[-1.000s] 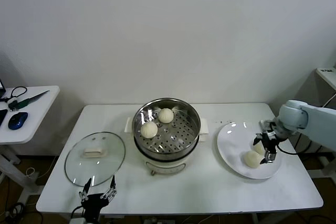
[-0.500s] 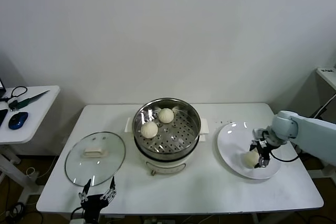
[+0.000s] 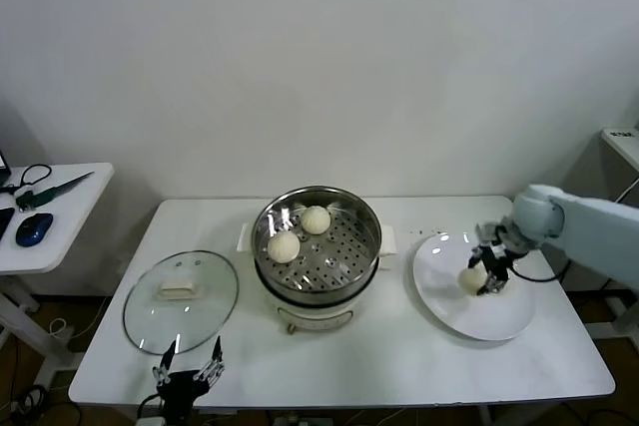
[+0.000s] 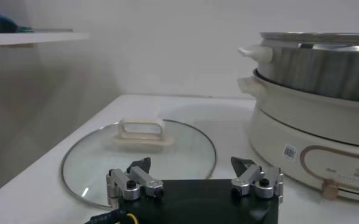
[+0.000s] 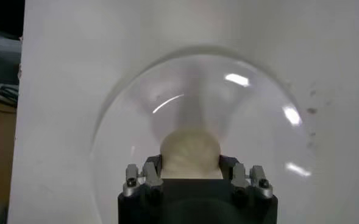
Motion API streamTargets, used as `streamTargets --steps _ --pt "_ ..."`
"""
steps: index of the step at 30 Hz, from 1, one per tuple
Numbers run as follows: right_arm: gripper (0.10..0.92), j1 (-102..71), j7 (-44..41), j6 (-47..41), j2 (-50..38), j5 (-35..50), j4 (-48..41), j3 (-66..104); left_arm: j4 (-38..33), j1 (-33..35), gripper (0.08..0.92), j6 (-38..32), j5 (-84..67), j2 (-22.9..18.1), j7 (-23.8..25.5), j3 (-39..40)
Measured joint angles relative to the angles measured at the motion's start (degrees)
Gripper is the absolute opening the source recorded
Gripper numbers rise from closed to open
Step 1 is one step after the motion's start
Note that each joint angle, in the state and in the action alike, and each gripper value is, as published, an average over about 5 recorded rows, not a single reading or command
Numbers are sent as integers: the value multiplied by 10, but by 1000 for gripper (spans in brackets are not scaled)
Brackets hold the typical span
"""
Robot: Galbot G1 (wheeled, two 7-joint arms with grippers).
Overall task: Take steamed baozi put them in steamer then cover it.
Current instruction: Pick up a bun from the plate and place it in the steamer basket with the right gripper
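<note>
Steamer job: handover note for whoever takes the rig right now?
Right gripper: shut on a baozi, over the white plate at the table's right end. One other bun is still on the plate.
Left gripper: open, idle at the table's near edge beside the glass lid.
Steamer: centre of table, uncovered, two baozi in the basket.
Done: two buns loaded, a third gripped.
Left: carry the gripped bun into the steamer, then the other bun from the plate, then cover the steamer with the lid, which lies flat on the table left of the steamer.
</note>
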Motion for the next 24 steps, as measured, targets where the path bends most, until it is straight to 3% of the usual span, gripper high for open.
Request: streamTargets --steps 12,24 --pt "628 209 -29 163 147 27 76 -37 -5 4 823 -2 4 0 -1 -2" --pt "630 183 16 241 277 -79 157 -25 -15 15 823 -5 1 -1 -3 -9"
